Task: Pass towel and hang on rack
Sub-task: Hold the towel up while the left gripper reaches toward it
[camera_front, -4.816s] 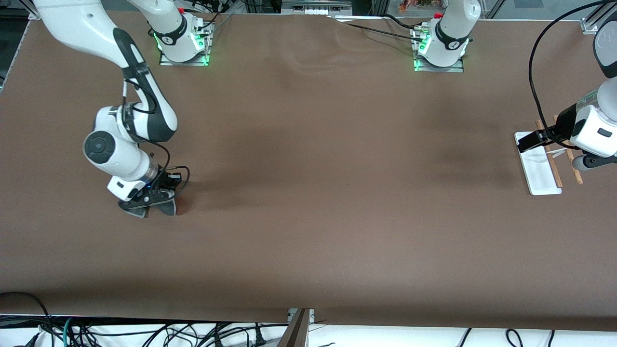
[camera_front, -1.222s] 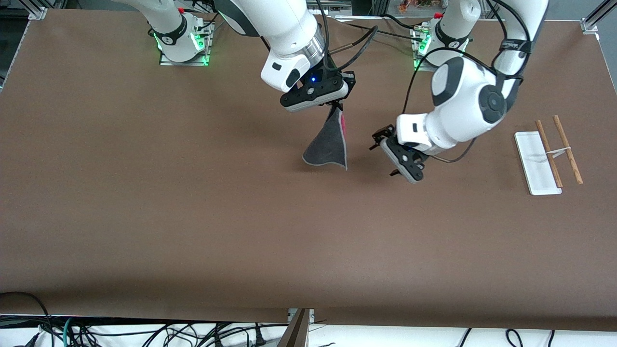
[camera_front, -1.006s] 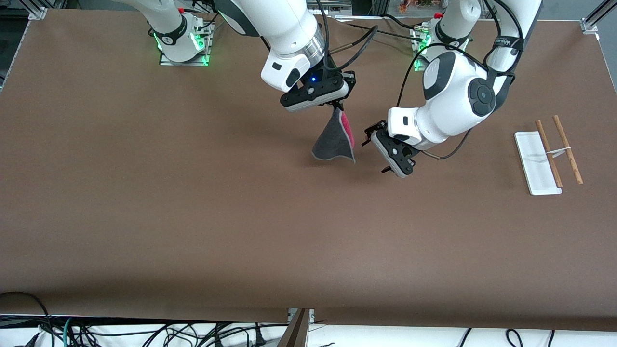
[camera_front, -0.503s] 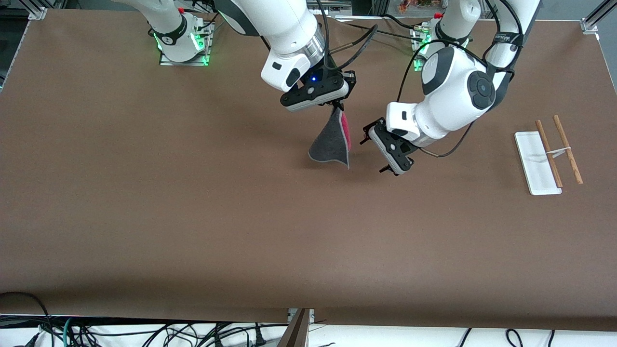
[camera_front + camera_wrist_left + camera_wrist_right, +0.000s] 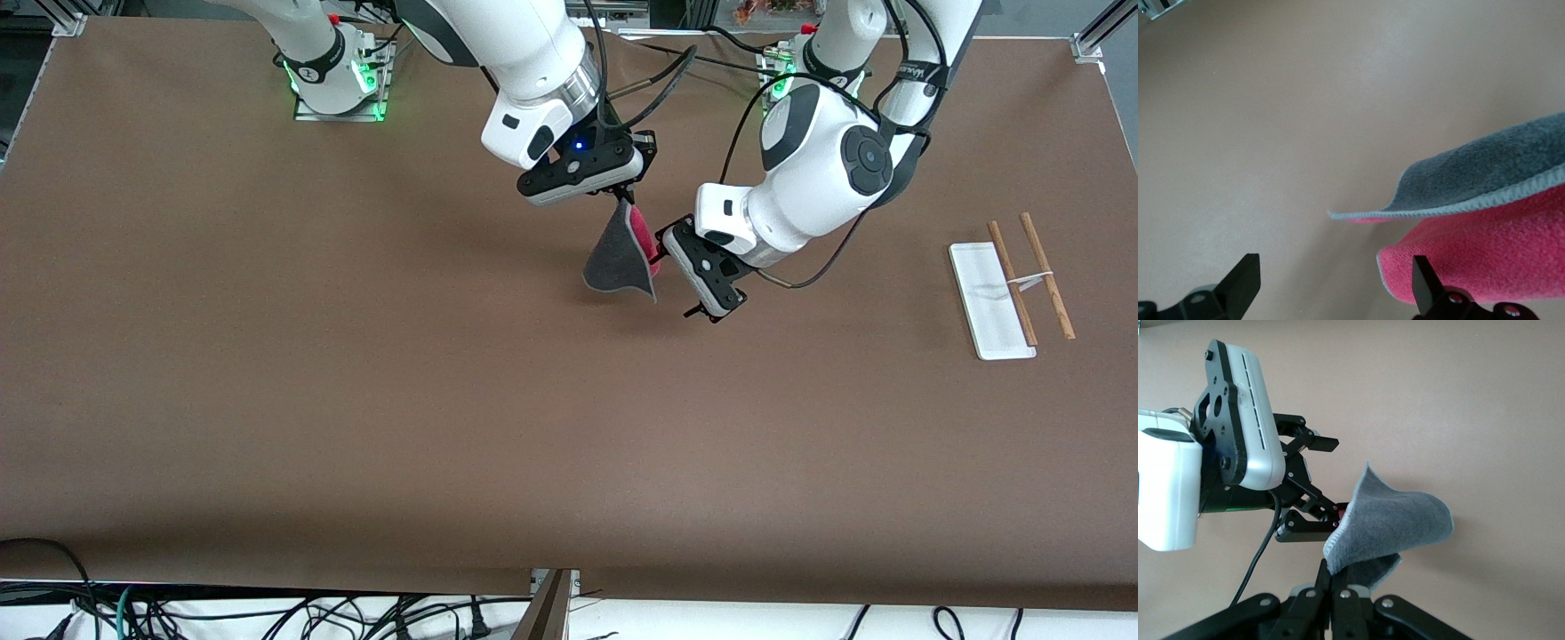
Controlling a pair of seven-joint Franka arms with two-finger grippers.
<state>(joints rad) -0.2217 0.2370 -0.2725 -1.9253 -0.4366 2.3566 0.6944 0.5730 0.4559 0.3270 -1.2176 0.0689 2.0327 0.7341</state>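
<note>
- We are pinching the top corner of the towel (image 5: pixel 613 262) in the right gripper (image 5: pixel 625 197), jaws fully shut on it, in the upper middle of the front view. The cloth is hanging free above the table (image 5: pixel 356 400).
- The left gripper (image 5: pixel 673 274) is sitting just beside the towel's pink face, jaws wide and holding nothing.
- Risk 1: we are closing on too little cloth. In the left wrist view only the curled lower edge is lying across the gap, with the pink face near one finger (image 5: pixel 1421 277). A thin-edge pinch is likely slipping once the right gripper is letting go.
- Risk 2: the towel is hanging folded, grey side curling over pink. If we are grabbing both layers off-centre, it is probably going onto the rack (image 5: pixel 991 302) bunched, or sliding off a rod.
- Risk 3: releasing the right side before the left is clamping means the towel is dropping to the table.
- Risk 4: the two grippers are working close together, so any overshoot while advancing is risking finger-to-finger contact.
- The right wrist view is showing one left finger right at the cloth edge. We cannot tell whether it is touching. The other finger is standing clear.
- The rack is waiting well apart, at mid-height of the front view at the left arm's end of the table, with nothing hanging on it.
</note>
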